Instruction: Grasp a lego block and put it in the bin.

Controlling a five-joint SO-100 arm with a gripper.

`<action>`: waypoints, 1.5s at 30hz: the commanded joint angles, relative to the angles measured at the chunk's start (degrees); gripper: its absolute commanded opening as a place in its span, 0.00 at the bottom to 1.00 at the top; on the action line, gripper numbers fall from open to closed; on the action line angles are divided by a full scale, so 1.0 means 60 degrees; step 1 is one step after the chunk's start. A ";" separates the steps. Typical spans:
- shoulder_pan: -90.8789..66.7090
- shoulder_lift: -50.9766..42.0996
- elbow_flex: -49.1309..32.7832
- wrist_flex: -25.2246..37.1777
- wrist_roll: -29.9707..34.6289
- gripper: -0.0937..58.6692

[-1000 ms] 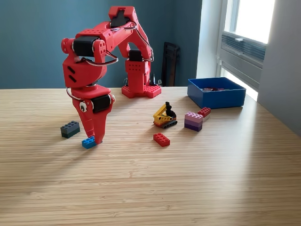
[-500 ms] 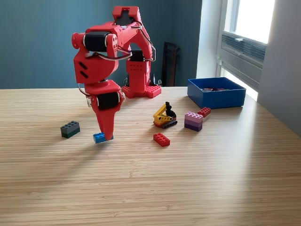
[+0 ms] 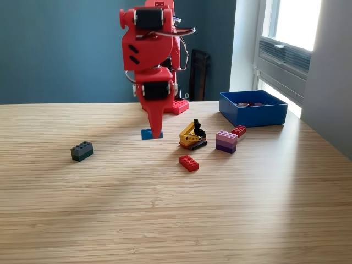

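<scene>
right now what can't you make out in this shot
1. Contents of the bin: the exterior view looks across its near wall, so only dark slivers show inside.
2. The pincer contact on the blue brick: its tip covers part of the brick.
3. The arm's base: largely hidden behind the raised arm.
4. The yellow and black model: too small to read its fine details.

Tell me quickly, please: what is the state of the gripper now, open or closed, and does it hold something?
Gripper: closed on a small blue lego block, held above the table.
</scene>
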 commanded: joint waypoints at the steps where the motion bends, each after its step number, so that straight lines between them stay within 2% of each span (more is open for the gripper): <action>1: -0.1597 0.2710 0.1245 0.0278 0.0469 0.00; 8: -0.4790 0.4365 0.3003 0.0308 0.1494 0.00; 15: -0.7954 0.4937 0.3267 0.0557 0.2637 0.00; 20: -0.9888 0.4893 0.3501 0.0542 0.3032 0.00; 28: -1.2202 0.4893 0.4087 0.0527 0.2827 0.00; 36: -1.2378 0.4878 0.4116 0.0483 0.1948 0.02; 39: -1.2407 0.4878 0.4131 0.0469 0.1523 0.35; 41: -1.2422 0.4878 0.4131 0.0439 0.1289 0.50; 43: -1.2422 0.4878 0.4146 0.0352 0.1157 0.55; 45: -1.2422 0.4878 0.4160 0.0234 0.1113 0.54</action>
